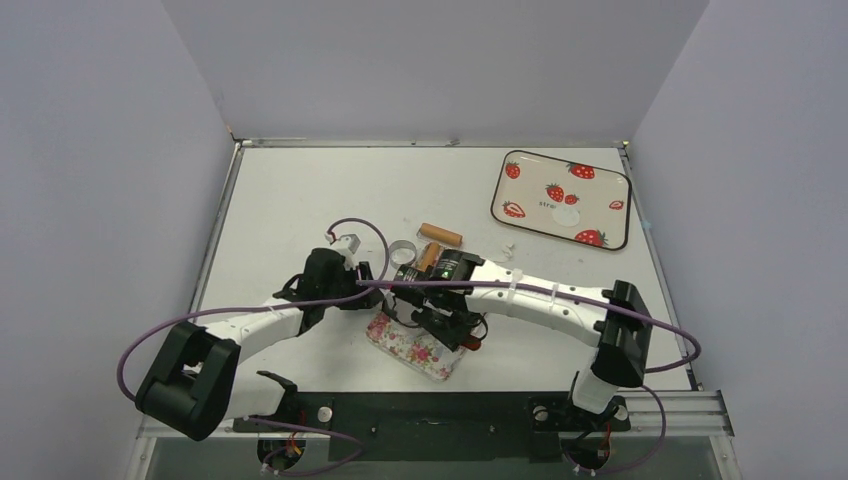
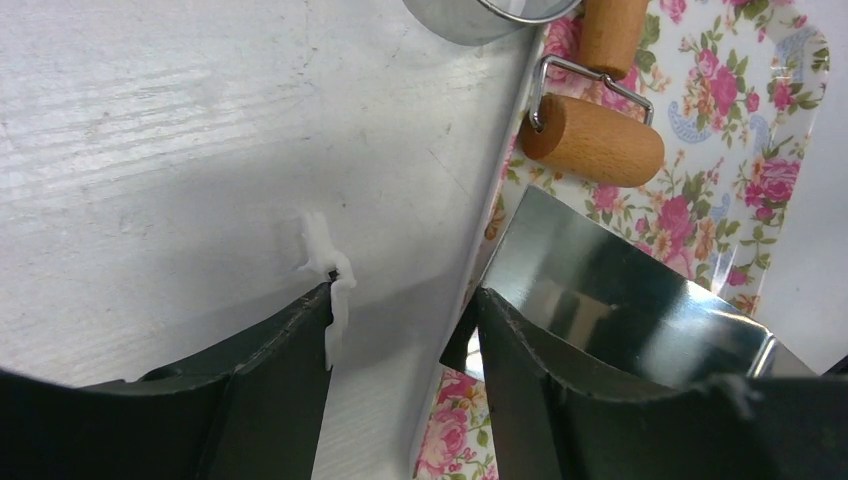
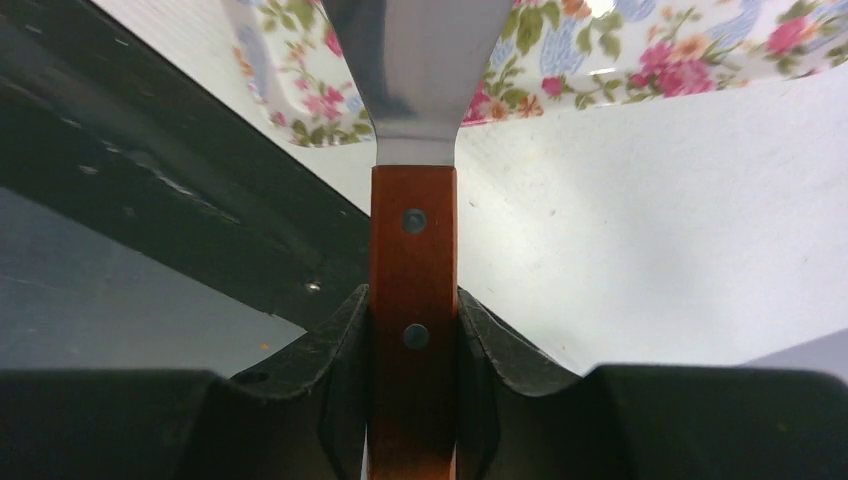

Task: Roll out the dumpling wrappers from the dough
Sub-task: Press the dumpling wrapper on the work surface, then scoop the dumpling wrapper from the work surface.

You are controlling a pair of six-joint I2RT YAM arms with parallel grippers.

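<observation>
Fingers of the left gripper (image 2: 403, 295) are standing apart, a thin scrap of dough (image 2: 325, 255) sticking at one tip and lying on the scuffed white table (image 2: 150, 150). Just past the other tip, the spatula (image 2: 600, 290) blade is lying over the floral tray (image 2: 740, 90), with the wooden roller (image 2: 592, 140) and metal ring (image 2: 480, 15) beyond. The right gripper (image 3: 412, 300) is clamping the spatula's red handle. Well away, a dumpling wrapper (image 1: 566, 215) is sitting on the strawberry tray (image 1: 520, 195). Pale lilac walls (image 1: 100, 150) are enclosing the table.
</observation>
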